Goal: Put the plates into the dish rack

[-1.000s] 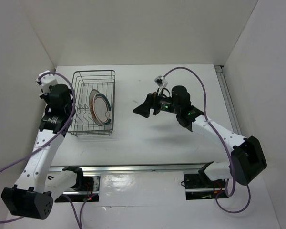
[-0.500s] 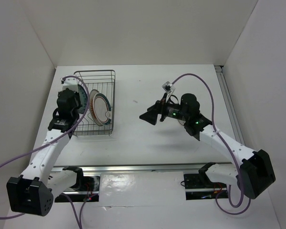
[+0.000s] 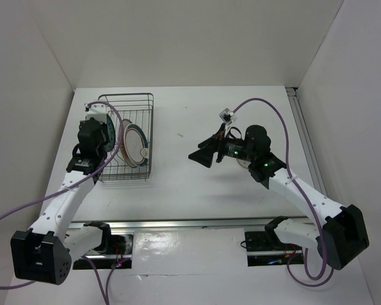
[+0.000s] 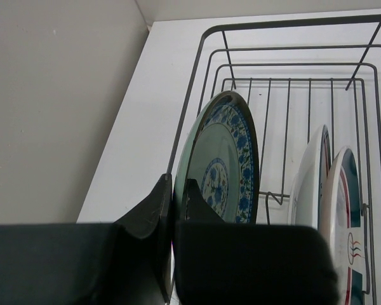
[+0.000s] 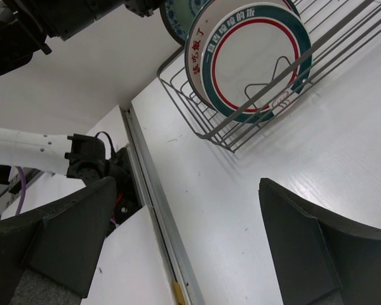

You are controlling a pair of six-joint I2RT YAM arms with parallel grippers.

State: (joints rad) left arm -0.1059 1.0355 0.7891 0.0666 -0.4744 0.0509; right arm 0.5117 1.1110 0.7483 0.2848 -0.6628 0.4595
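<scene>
L gripper is clenched on the near rim of the teal-blue plate. We hold it upright, edge-on, inside the dish rack by the rack's left wall. The rack sits at the worktop's far-left corner.

Key relation: the plate's face runs parallel to the two plates already standing to its right. Next to it is the white one w/ orange centre, then the ringed plate. There's a clear gap between ours and the white one. The plate extends up and away from the claw, and its plane runs near-to-far along the rack. We'd say the slot is right under it, so letting go needs no turn, just a short drop. We can't tell if its bottom edge touches the wires yet.

R gripper has its jaws spread wide w/ nothing in them. It's over mid-worktop, well apart from the rack, so the L arm is nearer by far.
</scene>
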